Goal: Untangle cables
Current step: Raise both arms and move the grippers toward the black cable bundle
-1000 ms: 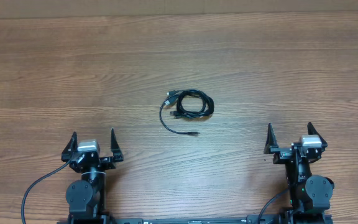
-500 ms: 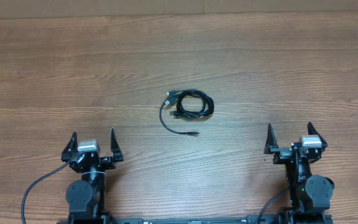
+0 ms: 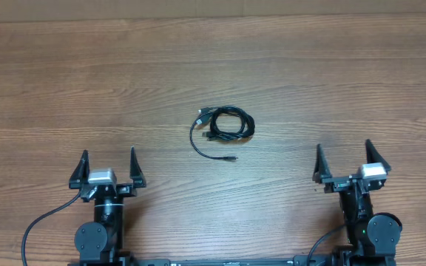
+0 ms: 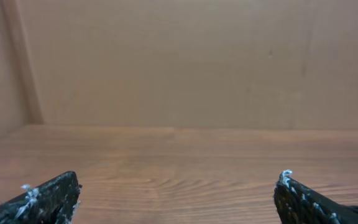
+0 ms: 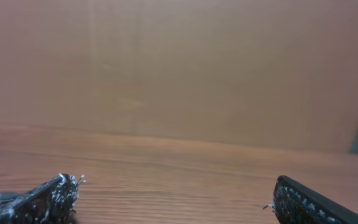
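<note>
The cables (image 3: 225,125) lie as a small black coiled bundle near the middle of the wooden table, with one loose end curving down to a silver-tipped plug (image 3: 230,158). My left gripper (image 3: 107,164) is open and empty at the near left, well apart from the bundle. My right gripper (image 3: 348,162) is open and empty at the near right. The left wrist view shows the open left gripper (image 4: 178,186) with only bare wood between the fingertips. The right wrist view shows the same for the right gripper (image 5: 178,190). The cables show at the edge of each wrist view.
The wooden table (image 3: 87,81) spreads across the overhead view. A plain brown wall (image 4: 185,62) stands at its far edge. A thick black arm cable (image 3: 39,222) loops at the near left.
Both grippers have risen a little and shifted slightly. The cable bundle has not moved.
</note>
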You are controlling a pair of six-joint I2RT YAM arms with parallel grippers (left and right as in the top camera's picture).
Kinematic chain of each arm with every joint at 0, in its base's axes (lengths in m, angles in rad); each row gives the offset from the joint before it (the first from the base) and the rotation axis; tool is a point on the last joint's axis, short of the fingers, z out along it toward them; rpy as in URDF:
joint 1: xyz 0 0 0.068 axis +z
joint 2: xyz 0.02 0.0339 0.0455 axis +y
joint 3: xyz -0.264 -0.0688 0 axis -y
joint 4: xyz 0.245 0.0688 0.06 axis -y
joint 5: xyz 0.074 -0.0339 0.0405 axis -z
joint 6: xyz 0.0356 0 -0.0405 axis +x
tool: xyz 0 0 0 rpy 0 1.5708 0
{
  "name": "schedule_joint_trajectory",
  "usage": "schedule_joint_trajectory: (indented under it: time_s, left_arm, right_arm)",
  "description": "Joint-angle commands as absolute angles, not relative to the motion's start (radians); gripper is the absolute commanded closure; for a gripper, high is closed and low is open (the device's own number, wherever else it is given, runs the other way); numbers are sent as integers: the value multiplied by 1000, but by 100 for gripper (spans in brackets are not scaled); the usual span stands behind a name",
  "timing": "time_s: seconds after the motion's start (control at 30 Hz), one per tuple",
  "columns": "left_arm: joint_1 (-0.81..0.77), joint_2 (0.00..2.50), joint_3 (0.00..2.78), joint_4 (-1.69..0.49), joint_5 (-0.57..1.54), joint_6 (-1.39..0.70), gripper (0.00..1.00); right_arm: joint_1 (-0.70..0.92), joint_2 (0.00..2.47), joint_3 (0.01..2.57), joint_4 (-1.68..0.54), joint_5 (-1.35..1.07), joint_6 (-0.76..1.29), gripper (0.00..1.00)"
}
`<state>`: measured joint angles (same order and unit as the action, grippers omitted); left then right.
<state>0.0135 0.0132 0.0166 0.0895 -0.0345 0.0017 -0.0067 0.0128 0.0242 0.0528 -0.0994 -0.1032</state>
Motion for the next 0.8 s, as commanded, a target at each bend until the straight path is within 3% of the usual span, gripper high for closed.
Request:
schedule_joint_trajectory:
  time_s: [0.0, 0.17, 0.4, 0.63, 0.77]
  left_arm:
    - [12, 10, 104, 91, 23, -42, 0]
    - [12, 47, 309, 13, 34, -112, 0]
    - [12, 268, 670, -25, 242, -286, 0]
    - [12, 610, 957, -241, 522, -372, 0]
    - [12, 759, 1053, -305, 808, -375, 0]
  right_arm:
    - [-1, 5, 117, 54, -202, -68, 0]
    - [2, 19, 313, -32, -200, -68, 0]
    - [2, 238, 719, -269, -216, -47, 0]
    - [2, 567, 1136, -712, -321, 9, 0]
    - [2, 719, 1306, -986, -467, 8, 0]
